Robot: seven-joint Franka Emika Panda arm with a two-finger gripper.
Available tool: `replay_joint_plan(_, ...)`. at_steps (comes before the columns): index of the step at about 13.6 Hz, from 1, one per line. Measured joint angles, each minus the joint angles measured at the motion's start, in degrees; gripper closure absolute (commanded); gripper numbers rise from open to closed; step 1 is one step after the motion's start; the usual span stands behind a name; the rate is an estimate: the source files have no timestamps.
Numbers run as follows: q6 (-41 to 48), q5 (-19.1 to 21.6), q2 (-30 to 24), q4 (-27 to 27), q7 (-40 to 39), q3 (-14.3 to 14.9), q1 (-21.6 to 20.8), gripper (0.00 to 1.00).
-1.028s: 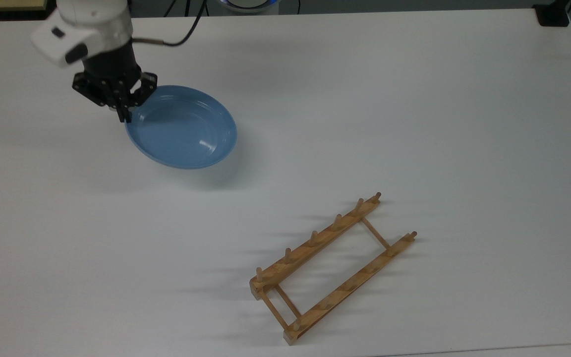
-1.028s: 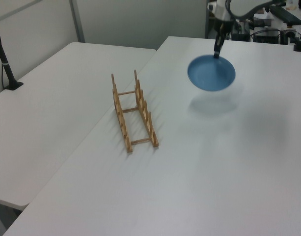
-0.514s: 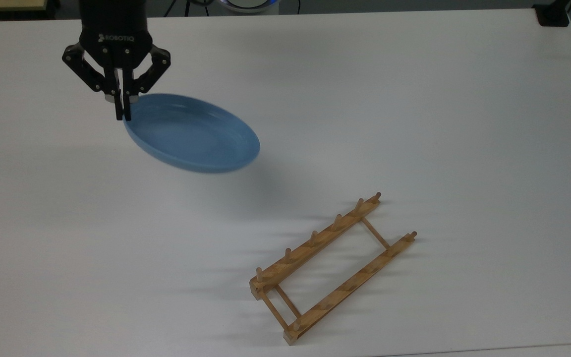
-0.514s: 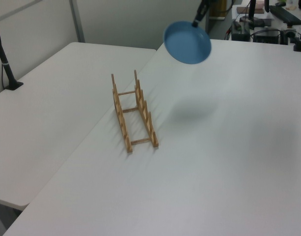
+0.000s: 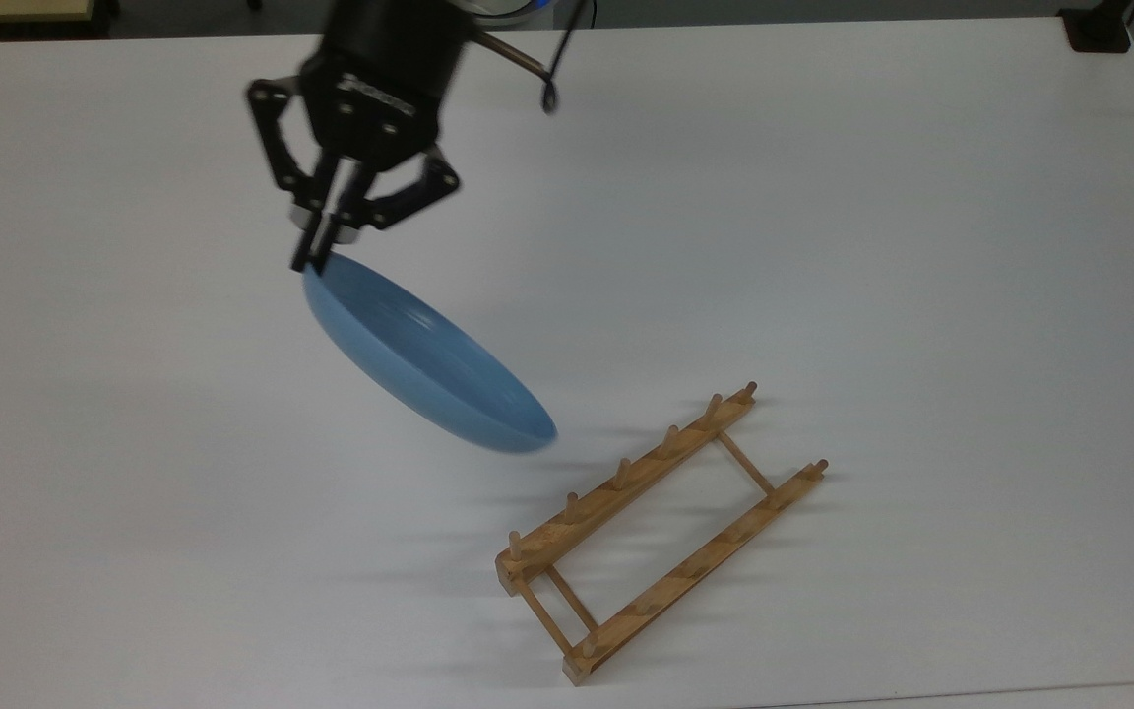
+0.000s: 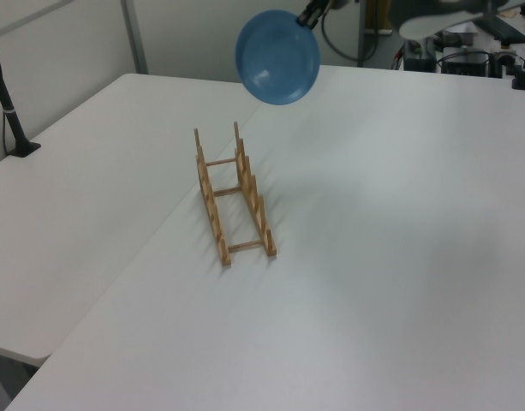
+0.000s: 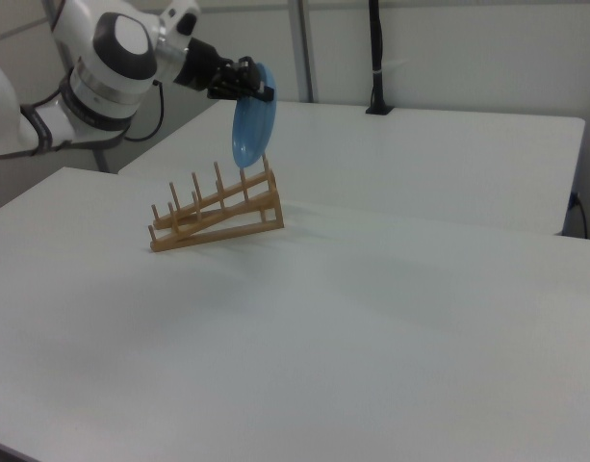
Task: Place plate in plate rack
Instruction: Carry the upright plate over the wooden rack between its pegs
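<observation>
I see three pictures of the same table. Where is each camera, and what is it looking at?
Top view: high up, looking steeply down on the white table; shows the black claw pinching the blue plate by its rim.
Left view: off one table end, looking along the wooden rack; the plate hangs above.
Right view: low beside the table, showing the white arm reaching in.
All three share the plate, held tilted in the air, and the rack.

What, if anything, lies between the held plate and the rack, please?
Nothing: in the top view, bare white table separates the plate, held by the gripper, from the rack.
</observation>
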State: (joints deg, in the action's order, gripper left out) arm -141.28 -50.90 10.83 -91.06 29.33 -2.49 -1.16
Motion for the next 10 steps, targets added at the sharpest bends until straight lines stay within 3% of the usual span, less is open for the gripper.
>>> replay_joint_plan(1, 0.0, -7.23, 0.58, 0.0, 8.39, -0.57, -1.04, 1.0)
replay_joint_plan(3, 1.91, -15.27, 1.8, -0.04, 19.95, -0.68, -3.29, 1.0)
replay_joint_plan(6, 7.07, -17.89, 4.1, 1.93, 28.36, -0.67, -5.68, 1.0)
replay_joint_plan(10, 11.76, -19.16, 9.66, 8.41, 35.07, -0.55, -8.12, 1.0)
